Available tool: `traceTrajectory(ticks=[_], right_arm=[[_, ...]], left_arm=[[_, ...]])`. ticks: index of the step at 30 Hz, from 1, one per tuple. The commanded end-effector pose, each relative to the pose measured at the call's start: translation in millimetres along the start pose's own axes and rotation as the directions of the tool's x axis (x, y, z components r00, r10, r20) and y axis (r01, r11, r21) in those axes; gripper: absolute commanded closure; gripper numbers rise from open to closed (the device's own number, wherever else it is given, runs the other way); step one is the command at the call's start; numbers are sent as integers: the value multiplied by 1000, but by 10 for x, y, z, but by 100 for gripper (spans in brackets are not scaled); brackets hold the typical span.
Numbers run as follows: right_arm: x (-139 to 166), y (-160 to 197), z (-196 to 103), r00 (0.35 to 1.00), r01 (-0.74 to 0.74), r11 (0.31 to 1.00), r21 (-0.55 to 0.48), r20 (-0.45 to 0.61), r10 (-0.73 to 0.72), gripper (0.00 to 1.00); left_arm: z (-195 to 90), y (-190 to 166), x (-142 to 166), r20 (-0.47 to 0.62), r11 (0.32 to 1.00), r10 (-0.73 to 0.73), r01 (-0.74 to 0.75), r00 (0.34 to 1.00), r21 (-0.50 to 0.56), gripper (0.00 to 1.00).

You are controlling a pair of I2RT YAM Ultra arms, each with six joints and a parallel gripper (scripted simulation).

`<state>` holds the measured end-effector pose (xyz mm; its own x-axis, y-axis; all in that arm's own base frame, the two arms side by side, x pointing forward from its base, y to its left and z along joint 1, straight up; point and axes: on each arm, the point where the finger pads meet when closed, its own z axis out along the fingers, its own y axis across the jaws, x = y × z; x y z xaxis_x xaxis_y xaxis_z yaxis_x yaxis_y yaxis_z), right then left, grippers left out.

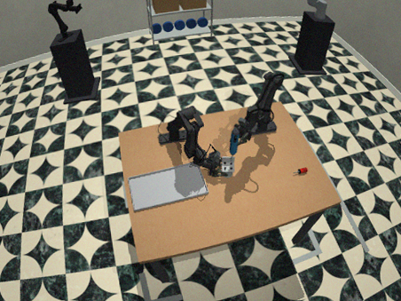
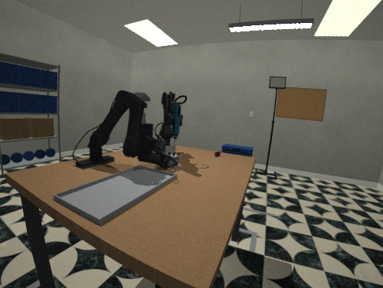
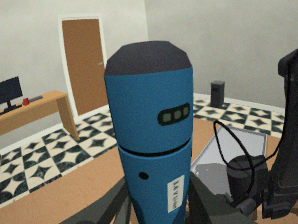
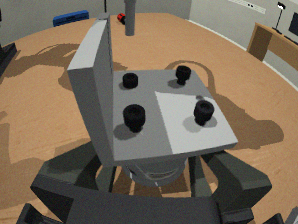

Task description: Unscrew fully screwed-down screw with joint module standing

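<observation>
The grey joint module with its bracket (image 4: pixel 165 117) (image 1: pixel 227 165) (image 2: pixel 171 156) stands upright on the table. Several black screws sit in the bracket's top plate. The back left screw (image 4: pixel 130 80) sits lowest, and the others, such as the front left one (image 4: pixel 134 116), stand raised. My right gripper (image 4: pixel 155 133) (image 1: pixel 219 165) is shut on the module's round base from both sides. My left gripper (image 3: pixel 158 179) (image 1: pixel 239 136) is shut on the blue electric screwdriver (image 3: pixel 150 130) (image 1: pixel 234 143) (image 2: pixel 175 116) and holds it upright. Its bit (image 4: pixel 130 20) hangs just above the module, clear of the screws.
A grey tray (image 1: pixel 155 189) (image 2: pixel 78 210) lies on the table beside the module. A small red-handled tool (image 1: pixel 301 170) (image 2: pixel 217 154) (image 4: pixel 121 18) lies far off near the table's edge. The right arm's cable (image 3: pixel 225 145) loops close to the screwdriver.
</observation>
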<state>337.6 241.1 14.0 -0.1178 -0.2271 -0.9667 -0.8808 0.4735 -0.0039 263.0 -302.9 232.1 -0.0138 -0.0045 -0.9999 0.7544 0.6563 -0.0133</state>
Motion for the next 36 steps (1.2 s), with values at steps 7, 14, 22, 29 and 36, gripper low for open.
traceTrajectory(ticks=[7, 14, 22, 29, 36], right_arm=[[30, 8, 79, 1000, -1, 1000, -16, -6, 1, 41], [30, 8, 79, 1000, -1, 1000, -16, -6, 1, 41], [30, 8, 79, 1000, -1, 1000, -16, -6, 1, 41], [30, 8, 79, 1000, -1, 1000, -16, -6, 1, 41], [30, 8, 79, 1000, -1, 1000, -16, -6, 1, 41]], left_arm=[[1, 24, -326, 112, 1000, -9, 10, 994, -10, 58], [0, 27, -109, 65, 1000, -9, 10, 998, -11, 58], [-4, 28, -77, 74, 1000, -9, 10, 997, -11, 58], [3, 25, -296, 129, 1000, -9, 11, 992, -9, 58], [22, 27, -149, 105, 1000, -9, 10, 994, -10, 58]])
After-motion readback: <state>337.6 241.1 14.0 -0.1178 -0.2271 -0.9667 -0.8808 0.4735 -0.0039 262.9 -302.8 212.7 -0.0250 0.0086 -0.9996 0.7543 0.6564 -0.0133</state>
